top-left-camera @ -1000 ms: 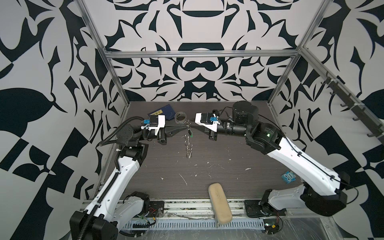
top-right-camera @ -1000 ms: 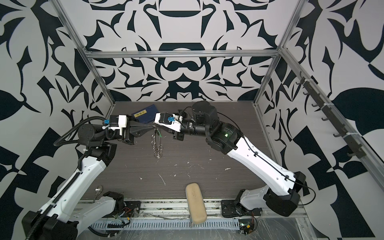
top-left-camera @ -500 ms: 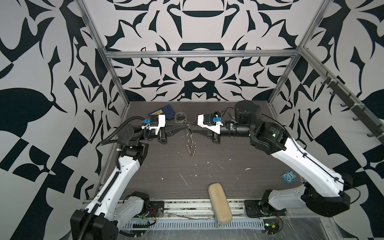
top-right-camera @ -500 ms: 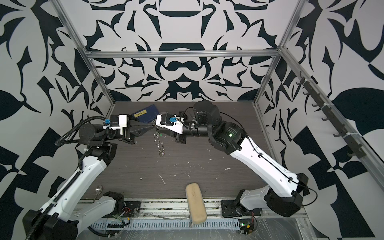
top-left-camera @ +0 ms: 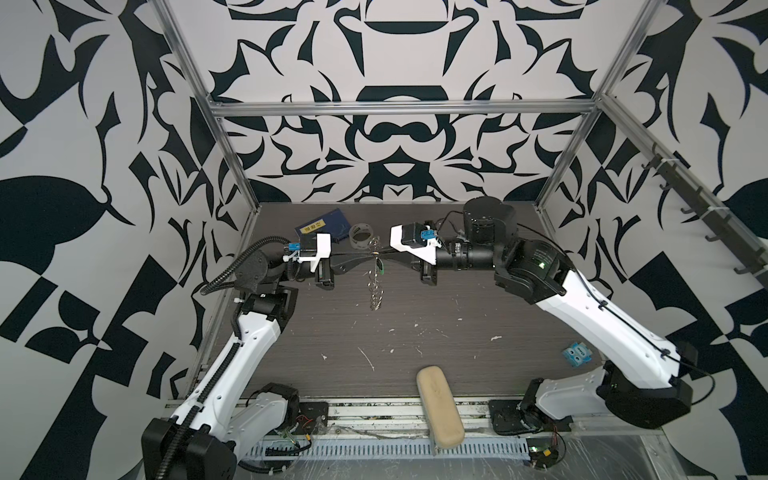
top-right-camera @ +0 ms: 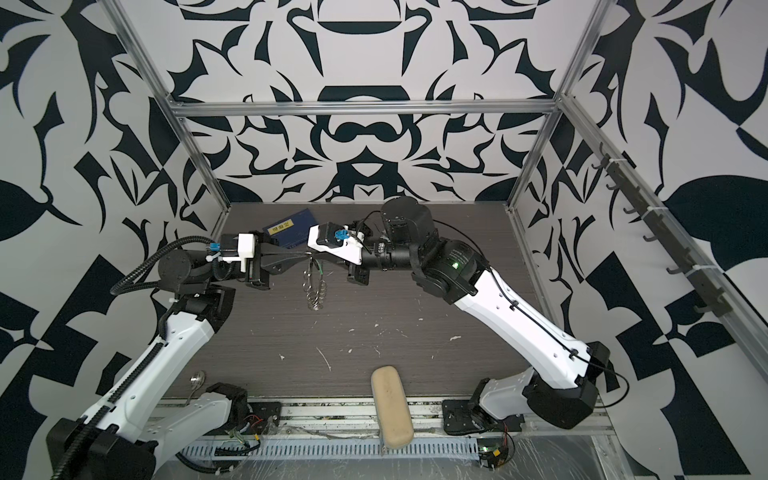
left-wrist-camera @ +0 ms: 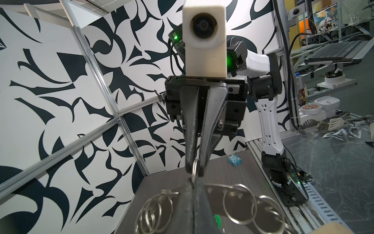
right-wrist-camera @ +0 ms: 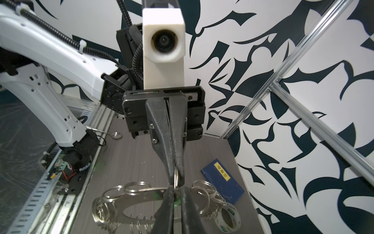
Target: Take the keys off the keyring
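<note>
The keyring [top-left-camera: 375, 286] hangs edge-on above the table in both top views, a flat grey disc fringed with silver wire loops [top-right-camera: 316, 291]. My left gripper [top-left-camera: 371, 258] is shut on its upper rim [left-wrist-camera: 218, 194]. Facing it tip to tip, my right gripper [top-left-camera: 381, 260] is slightly open at the same spot, its fingertips around a wire loop [left-wrist-camera: 194, 169]. The keys show as a small green piece [top-left-camera: 379, 272] just under the fingertips. It peeks out beside the left fingers [left-wrist-camera: 217, 219] in the left wrist view; in the right one the fingers mostly hide it.
A blue booklet [top-left-camera: 328, 224] and a clear tape roll [top-left-camera: 360, 235] lie at the back of the table. A tan case [top-left-camera: 439, 411] rests at the front edge, a small blue block [top-left-camera: 577, 354] on the right, and a spoon [top-right-camera: 198, 378] at front left.
My right gripper's jaws are still slightly apart around the wire loop at the keyring's rim. The hanging keyring swung slightly. The left gripper stayed shut and still.
</note>
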{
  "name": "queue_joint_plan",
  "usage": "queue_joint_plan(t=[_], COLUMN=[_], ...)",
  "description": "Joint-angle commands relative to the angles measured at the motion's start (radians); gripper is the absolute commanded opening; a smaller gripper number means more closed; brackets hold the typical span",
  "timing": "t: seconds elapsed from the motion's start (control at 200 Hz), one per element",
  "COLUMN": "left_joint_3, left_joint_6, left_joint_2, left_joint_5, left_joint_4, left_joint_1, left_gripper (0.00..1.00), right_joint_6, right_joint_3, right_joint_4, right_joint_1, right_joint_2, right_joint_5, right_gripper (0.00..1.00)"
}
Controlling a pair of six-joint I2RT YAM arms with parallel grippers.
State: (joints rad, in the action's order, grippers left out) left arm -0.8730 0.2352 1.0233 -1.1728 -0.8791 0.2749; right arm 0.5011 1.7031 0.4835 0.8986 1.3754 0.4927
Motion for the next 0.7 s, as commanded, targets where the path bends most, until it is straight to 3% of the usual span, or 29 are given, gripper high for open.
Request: queue_joint_plan(t=[0.0,0.09,0.235,0.34,0.64,0.7], left_joint_3=[0.017,0.017,0.019,0.018,0.025,0.029], left_joint_6=[0.0,-0.002,-0.011,-0.014,-0.04,-0.066], left_joint_2=[-0.013,-0.013,-0.008,-0.006,-0.012,-0.018], left_joint_5=[-0.009,-0.008,-0.011,-0.012,-0.017,-0.012], left_joint_4=[-0.058,-0.058,-0.051,-0.052,-0.023,0.014], left_joint_1=[-0.002,-0.002,-0.002,-0.002,-0.002,-0.004], left_gripper=[0.0,0.0,0.0,0.0,0.0,0.15], right_joint_6=[-0.004,-0.002,-0.001,-0.003,0.009,0.029], right_joint_3=[0.048,0.052,0.053,0.052,0.026,-0.016], right_joint_4=[0.002,0.011,0.008,0.0,-0.029,-0.071], right_joint_1=[0.002,0.002,0.003,0.003,0.003,0.003], right_joint_2=[0.003,0.008,0.011,0.015,0.015,-0.005], right_joint_5=[0.026,0.026,0.024,0.024,0.022,-0.003], right_gripper=[0.07,0.0,0.0,0.06,0.0,0.0])
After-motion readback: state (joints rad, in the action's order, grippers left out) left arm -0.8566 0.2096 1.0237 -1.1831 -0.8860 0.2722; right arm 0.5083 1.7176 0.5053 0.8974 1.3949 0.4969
